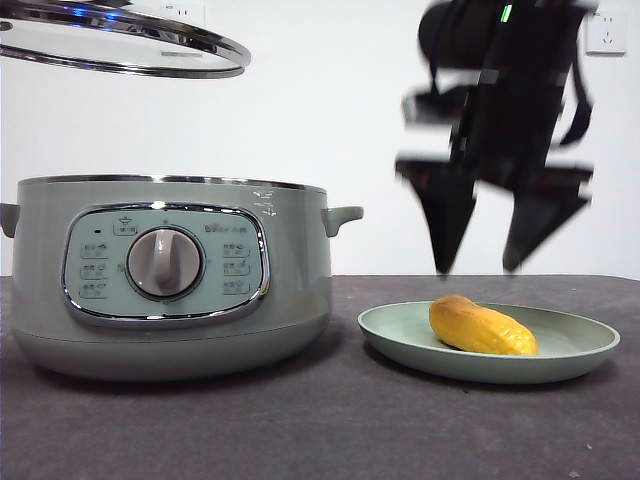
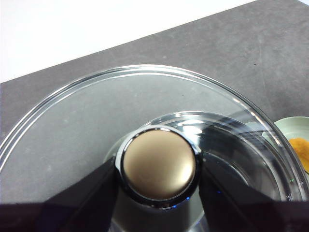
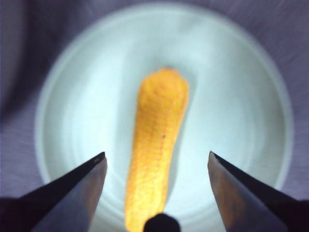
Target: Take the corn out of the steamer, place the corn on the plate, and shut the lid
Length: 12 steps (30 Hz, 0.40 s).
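Observation:
The corn (image 1: 482, 327) lies on the pale green plate (image 1: 585, 345) to the right of the steamer (image 1: 290, 290). My right gripper (image 1: 480, 268) hangs open and empty just above the corn; in the right wrist view the corn (image 3: 157, 140) lies between the jaws on the plate (image 3: 72, 111). My left gripper (image 2: 159, 169) is shut on the knob (image 2: 159, 163) of the glass lid (image 2: 72, 130). It holds the lid (image 1: 120, 45) in the air above the steamer, at the top left of the front view.
The dark table (image 1: 330, 430) runs out in front of the steamer and plate. A white wall with sockets (image 1: 606, 30) stands behind. The plate's edge and corn also show in the left wrist view (image 2: 298, 145).

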Motion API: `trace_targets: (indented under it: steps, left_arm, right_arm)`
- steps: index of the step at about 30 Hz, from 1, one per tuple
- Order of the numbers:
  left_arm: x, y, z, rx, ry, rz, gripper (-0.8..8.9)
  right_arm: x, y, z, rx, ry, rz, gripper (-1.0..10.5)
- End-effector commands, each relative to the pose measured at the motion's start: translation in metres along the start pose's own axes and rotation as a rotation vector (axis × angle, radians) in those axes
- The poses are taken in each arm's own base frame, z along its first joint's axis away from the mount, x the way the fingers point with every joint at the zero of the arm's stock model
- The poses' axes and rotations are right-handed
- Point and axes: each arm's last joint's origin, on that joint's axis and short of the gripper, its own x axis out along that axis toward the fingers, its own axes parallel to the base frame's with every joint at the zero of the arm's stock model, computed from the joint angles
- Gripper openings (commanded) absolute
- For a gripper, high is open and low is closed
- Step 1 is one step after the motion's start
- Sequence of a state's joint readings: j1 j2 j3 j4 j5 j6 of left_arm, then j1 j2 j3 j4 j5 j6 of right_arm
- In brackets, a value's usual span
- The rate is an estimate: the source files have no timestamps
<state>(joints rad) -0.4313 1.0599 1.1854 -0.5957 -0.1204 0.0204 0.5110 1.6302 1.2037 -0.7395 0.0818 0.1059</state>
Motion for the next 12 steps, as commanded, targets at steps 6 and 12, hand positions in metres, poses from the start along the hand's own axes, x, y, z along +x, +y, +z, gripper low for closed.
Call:
trace_targets:
  steps: [6, 12]
  left_arm:
    - [0.010, -0.003, 0.008, -0.041, -0.040, -0.056, -0.09]
    - [0.038, -0.009, 0.005, -0.050, 0.011, -0.111, -0.09]
  right_arm:
    - [-0.062, -0.006, -0.010, 0.021, -0.156, 0.015, 3.5]
    - [-0.096, -0.010, -0.023, 0.027, -0.226, 0.021, 3.5]
